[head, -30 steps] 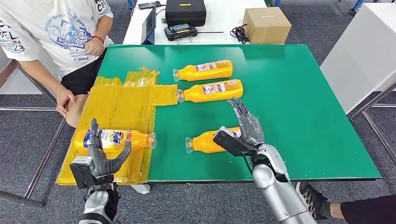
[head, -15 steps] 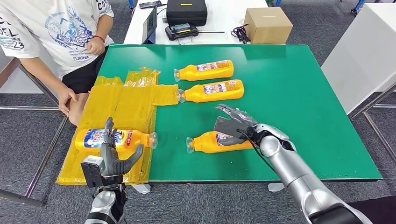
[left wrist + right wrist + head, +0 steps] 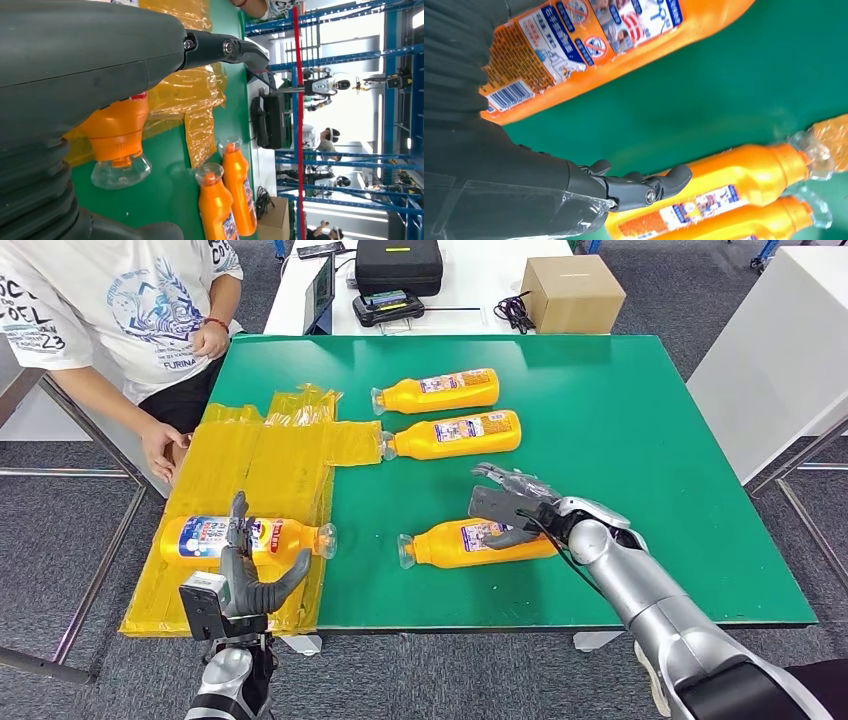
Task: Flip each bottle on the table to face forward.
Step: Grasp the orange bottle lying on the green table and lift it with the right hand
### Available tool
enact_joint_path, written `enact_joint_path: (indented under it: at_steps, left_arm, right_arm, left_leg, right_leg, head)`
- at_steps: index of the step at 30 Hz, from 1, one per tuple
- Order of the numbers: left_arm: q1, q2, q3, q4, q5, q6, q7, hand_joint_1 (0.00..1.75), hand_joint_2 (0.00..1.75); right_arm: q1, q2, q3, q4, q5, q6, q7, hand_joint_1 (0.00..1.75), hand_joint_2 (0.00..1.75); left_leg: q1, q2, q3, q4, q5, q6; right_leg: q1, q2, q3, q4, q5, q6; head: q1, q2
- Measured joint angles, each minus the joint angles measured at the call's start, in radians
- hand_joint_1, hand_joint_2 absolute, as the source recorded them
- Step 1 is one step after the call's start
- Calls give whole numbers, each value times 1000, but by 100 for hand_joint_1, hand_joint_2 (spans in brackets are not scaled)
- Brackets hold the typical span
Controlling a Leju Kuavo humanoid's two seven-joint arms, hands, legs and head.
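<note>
The right hand point(image 3: 510, 510) hovers, fingers spread and holding nothing, over the nearest detergent bottle point(image 3: 470, 542) on the green table point(image 3: 650, 440); its rounded body could roll away. The left hand point(image 3: 243, 575) is idle, fingers apart.

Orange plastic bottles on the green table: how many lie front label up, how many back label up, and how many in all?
Front label up: 1, the orange plastic bottle on the yellow film by the left hand.
Back label up: 3, far bottle, middle bottle, and near bottle under the right hand.
Total: 4 bottles.
</note>
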Motion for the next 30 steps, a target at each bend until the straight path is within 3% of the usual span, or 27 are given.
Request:
enact_joint_path:
  at_steps: [9,16,30]
  left_arm:
    - [-22,0,-21,13,24,4,0,0,175]
    - [-31,0,-31,24,38,-12,0,0,175]
    - [-47,-1,-46,61,56,-30,0,0,175]
  right_arm:
    - [-115,-84,130,-18,-203,146,42,0,175]
    - [-174,-158,257,-58,-238,162,82,0,175]
    - [-210,-221,416,-103,-277,173,113,0,175]
  left_leg:
    - [0,0,0,1,0,0]
    - [0,0,0,1,0,0]
    - [0,0,0,1,0,0]
  right_leg:
    - [-1,0,0,0,0,0]
    - [-1,0,0,0,0,0]
    - [-1,0,0,0,0,0]
  head:
    - [0,0]
    - [0,0]
    - [0,0]
